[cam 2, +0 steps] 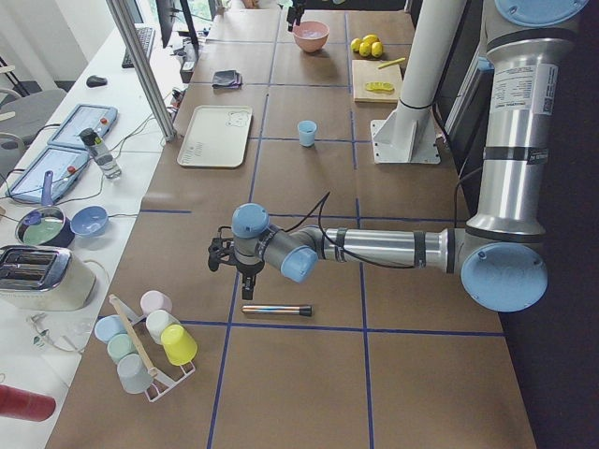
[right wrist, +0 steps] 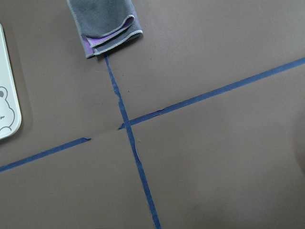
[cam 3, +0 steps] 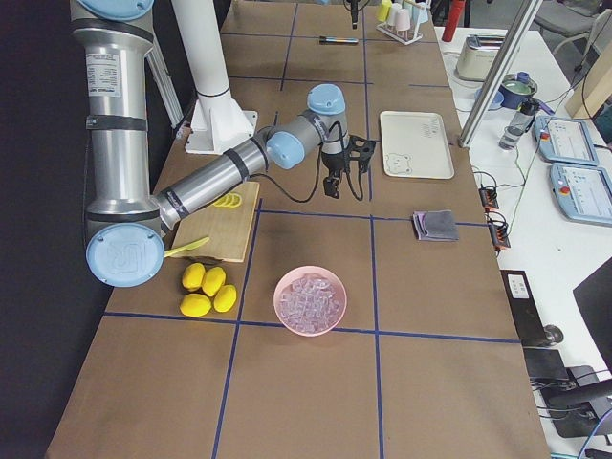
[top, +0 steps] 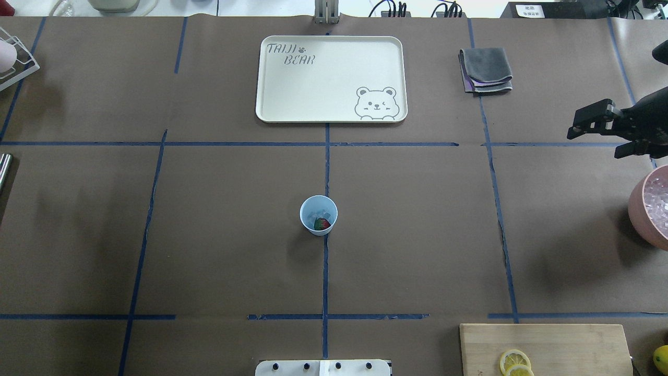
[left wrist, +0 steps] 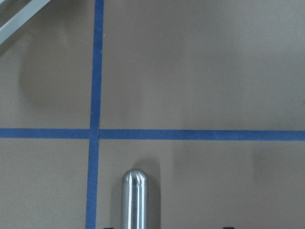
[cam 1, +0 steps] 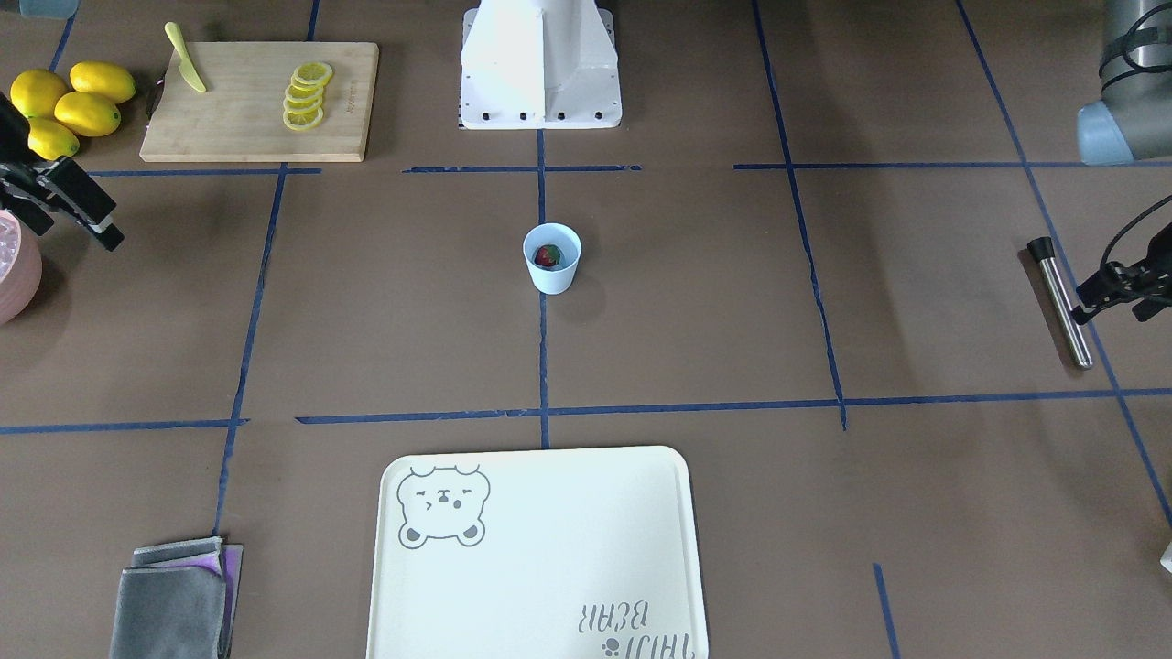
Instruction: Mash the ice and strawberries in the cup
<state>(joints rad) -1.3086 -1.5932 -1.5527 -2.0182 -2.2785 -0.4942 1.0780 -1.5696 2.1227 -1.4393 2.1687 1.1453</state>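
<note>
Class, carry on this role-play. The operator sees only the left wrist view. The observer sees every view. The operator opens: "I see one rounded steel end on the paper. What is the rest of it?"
Observer: It is a straight steel rod lying flat, and its other end has a black cap.
Operator: Where is the cup?
Observer: The cup stands upright in the middle of the table, on a blue tape line.
Operator: Is it loaded?
Observer: Yes, a strawberry and ice lie inside it.
</note>
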